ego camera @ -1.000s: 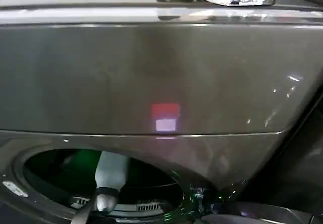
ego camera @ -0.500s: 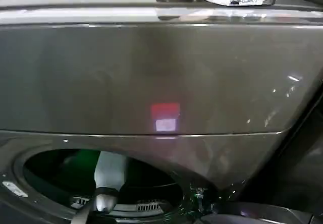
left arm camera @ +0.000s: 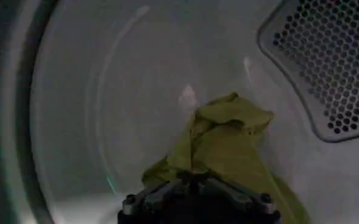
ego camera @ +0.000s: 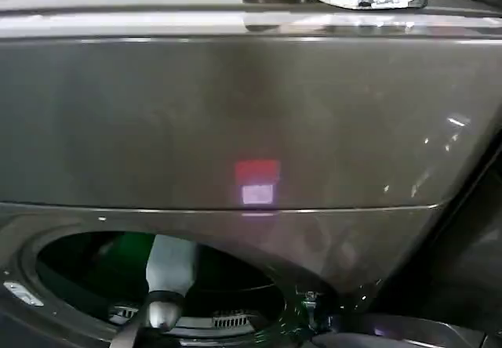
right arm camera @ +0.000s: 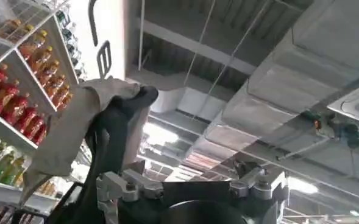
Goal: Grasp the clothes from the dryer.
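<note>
While the left arm reaches into the dryer [ego camera: 251, 121] drum, the left gripper [left arm camera: 197, 181] has its jaws pinching the clothes [left arm camera: 228, 140], which rise straight ahead of the jaws, lifted against the drum wall. Right gripper [right arm camera: 188, 182] points at the ceiling; jaws' state cannot be told.

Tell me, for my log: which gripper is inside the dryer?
The left gripper, shut on the clothes in the drum; the right gripper faces a ceiling.
</note>
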Controlling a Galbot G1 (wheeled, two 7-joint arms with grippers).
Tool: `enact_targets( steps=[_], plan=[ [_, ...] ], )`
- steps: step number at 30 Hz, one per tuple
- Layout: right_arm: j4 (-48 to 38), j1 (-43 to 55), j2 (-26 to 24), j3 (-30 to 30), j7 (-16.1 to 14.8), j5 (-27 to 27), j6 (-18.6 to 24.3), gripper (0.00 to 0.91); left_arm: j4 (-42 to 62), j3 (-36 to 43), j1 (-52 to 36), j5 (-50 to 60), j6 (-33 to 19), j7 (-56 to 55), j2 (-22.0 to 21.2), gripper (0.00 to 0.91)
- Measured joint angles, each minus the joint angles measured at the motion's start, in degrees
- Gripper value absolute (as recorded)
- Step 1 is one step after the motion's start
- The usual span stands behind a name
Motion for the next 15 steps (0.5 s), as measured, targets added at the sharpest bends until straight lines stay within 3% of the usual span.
enact_targets(
  steps=[15],
  plan=[
    [0.4, -0.1, 0.4, 0.1, -0.2, 0.0, 0.4, 0.907, -19.4, 5.4, 13.6, -1.4, 4.6, 1.3, 0.0, 0.0]
  ],
)
